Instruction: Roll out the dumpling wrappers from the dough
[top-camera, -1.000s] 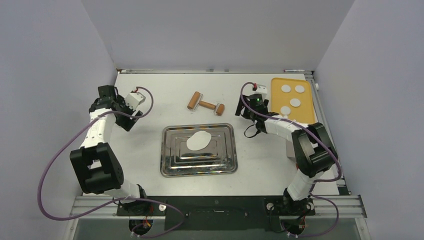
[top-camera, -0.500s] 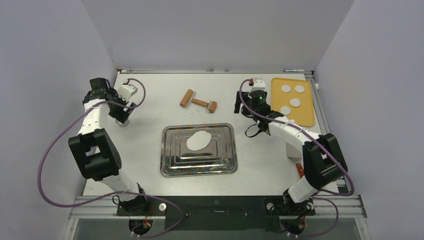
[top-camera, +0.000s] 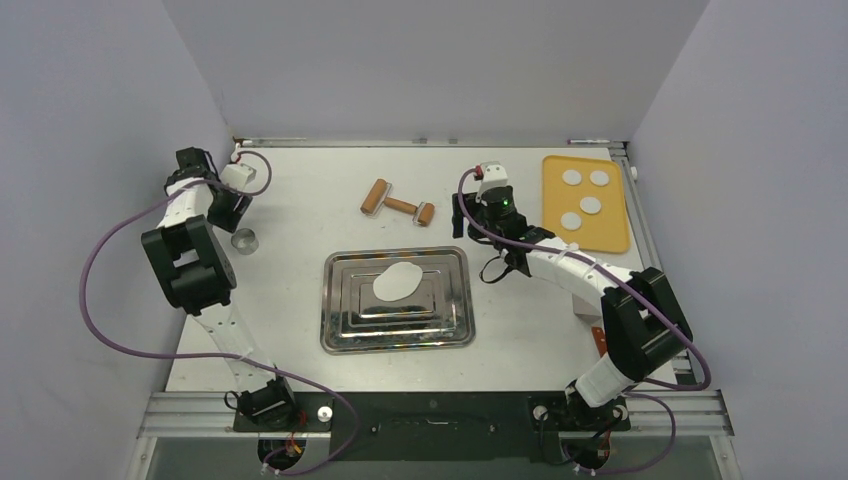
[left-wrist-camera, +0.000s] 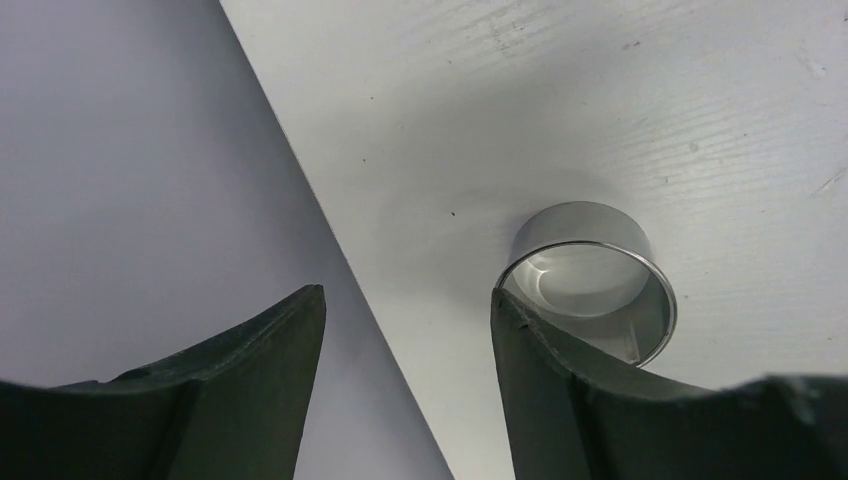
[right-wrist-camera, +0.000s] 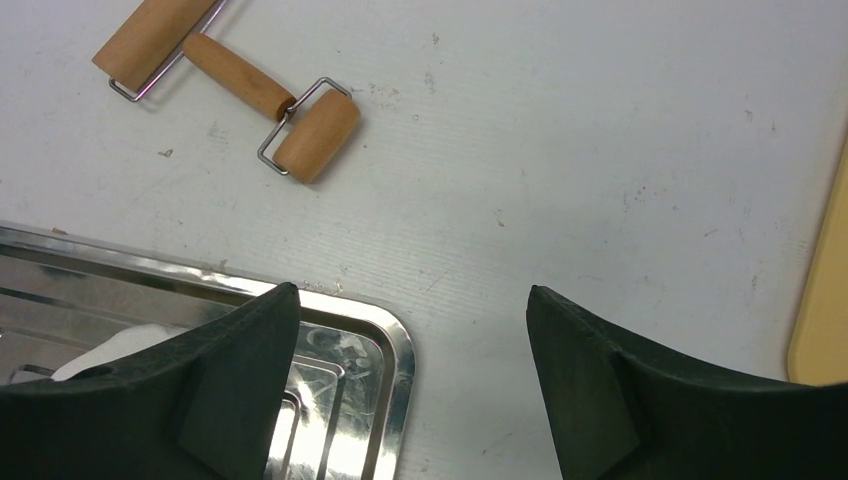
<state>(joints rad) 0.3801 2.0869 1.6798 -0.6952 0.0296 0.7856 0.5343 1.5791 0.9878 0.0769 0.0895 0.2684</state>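
At the far left of the counter (top-camera: 300, 180), the left hand (left-wrist-camera: 405, 300) hangs wide and empty, with the metal ring cutter (left-wrist-camera: 590, 285) just beside it. The rolling pin (top-camera: 398, 204) lies free. The steel tray (top-camera: 340, 335) holds one dough sheet (top-camera: 397, 282). The right hand (right-wrist-camera: 410, 295), wide and empty, hovers near the pin, so grasping its handle looks like the next move. Four dumpling wrappers (top-camera: 591, 205) lie on the yellow tray (top-camera: 612, 235).

Robot lab booth; plain walls (top-camera: 420, 70) around table (top-camera: 300, 190).
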